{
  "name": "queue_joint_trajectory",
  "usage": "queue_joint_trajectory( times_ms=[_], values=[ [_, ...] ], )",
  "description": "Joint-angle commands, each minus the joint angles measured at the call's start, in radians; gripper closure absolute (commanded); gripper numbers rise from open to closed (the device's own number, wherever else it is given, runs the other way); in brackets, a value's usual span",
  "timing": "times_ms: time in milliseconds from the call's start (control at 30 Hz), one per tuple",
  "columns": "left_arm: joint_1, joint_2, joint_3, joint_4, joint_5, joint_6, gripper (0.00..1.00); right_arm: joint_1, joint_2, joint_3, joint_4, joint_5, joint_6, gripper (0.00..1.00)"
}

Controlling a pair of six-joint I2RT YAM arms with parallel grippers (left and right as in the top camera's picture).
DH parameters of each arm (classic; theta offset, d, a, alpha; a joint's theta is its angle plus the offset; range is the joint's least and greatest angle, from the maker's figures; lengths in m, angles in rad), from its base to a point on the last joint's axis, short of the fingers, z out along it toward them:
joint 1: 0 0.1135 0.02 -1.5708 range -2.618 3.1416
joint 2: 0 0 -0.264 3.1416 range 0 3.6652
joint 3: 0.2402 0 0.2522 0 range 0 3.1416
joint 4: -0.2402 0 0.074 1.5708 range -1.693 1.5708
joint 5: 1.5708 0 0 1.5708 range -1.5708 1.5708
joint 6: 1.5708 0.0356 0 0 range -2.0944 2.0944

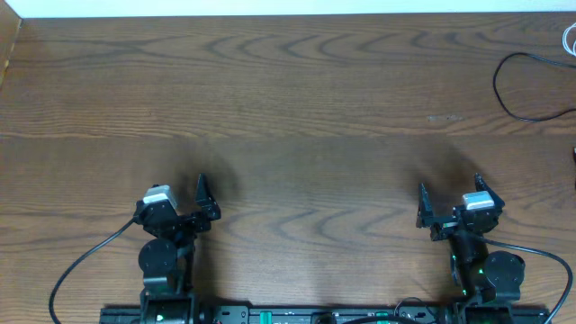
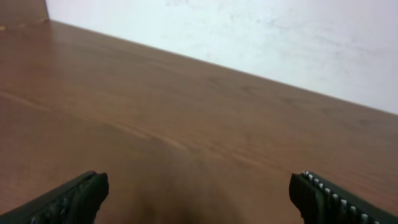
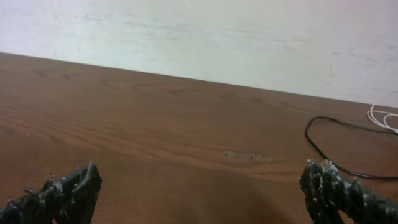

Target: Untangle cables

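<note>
Brown wood-grain tabletop (image 1: 288,108) stretches to a pale wall (image 3: 217,37). At the near edge my left claw (image 2: 199,190) and right claw (image 3: 200,183) both gape wide, holding nothing. Far right, the black cable (image 1: 497,85) loops near the white cable (image 1: 569,38).

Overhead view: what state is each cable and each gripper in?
Black cable: lying loose in a curve at the far right, unheld.
White cable: at the right edge, mostly out of frame, unheld.
Left gripper: open, empty.
Right gripper: open, empty.
</note>
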Motion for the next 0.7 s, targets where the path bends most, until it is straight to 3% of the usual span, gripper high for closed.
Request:
queue_joint_trajectory(
  times_ms=[0, 100, 267, 667],
  values=[
    [0.004, -0.05, -0.006, -0.045, -0.032, 0.025, 0.02, 0.015, -0.004, -0.001, -0.004, -0.002, 0.012, 0.01],
    [0.005, -0.09, -0.006, -0.143, -0.039, 0.025, 0.02, 0.015, -0.004, -0.001, -0.004, -0.002, 0.012, 0.01],
    [0.005, -0.166, -0.006, -0.136, -0.034, 0.029, 0.02, 0.015, -0.004, -0.001, -0.004, -0.003, 0.012, 0.01],
    [0.004, -0.151, -0.006, -0.137, -0.034, 0.029, 0.02, 0.015, -0.004, -0.001, -0.004, -0.002, 0.012, 0.01]
  ],
)
